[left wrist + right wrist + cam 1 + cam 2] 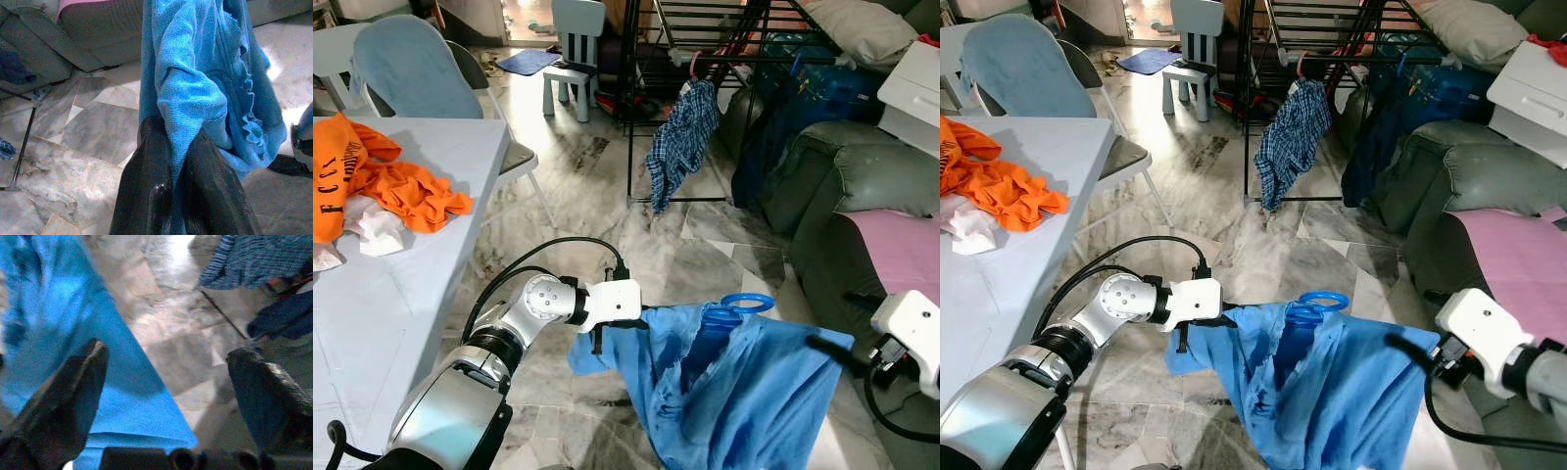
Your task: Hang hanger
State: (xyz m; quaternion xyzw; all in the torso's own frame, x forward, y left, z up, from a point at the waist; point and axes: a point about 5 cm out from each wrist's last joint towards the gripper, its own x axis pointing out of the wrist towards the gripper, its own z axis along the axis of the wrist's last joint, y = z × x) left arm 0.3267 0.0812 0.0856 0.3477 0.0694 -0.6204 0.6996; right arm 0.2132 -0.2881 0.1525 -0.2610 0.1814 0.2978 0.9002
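While the robot stands on a marble floor between a pale table and a grey sofa, a blue hanger with a bright blue shirt draped over it is held up low in front of it, between its two arms. The hanger's long axis runs roughly level from the robot's left to its right, hidden under the cloth. Its plastic hook loop sticks out at the top of the shirt, pointing away from the robot toward the drying rack. The shirt is a soft, slightly fuzzy knit, crumpled, with a frayed edge, hanging down toward the floor.

The left gripper is pinched tight on the shirt's left shoulder; in its wrist view the two black fingers press together with a fold of blue cloth squeezed between them. The right gripper sits at the shirt's right edge with its fingers spread wide, the blue fabric lying beside one finger and bare floor showing between them.

A blue checked shirt and a dark navy garment hang on the black rack beyond. Orange clothing lies on the table.
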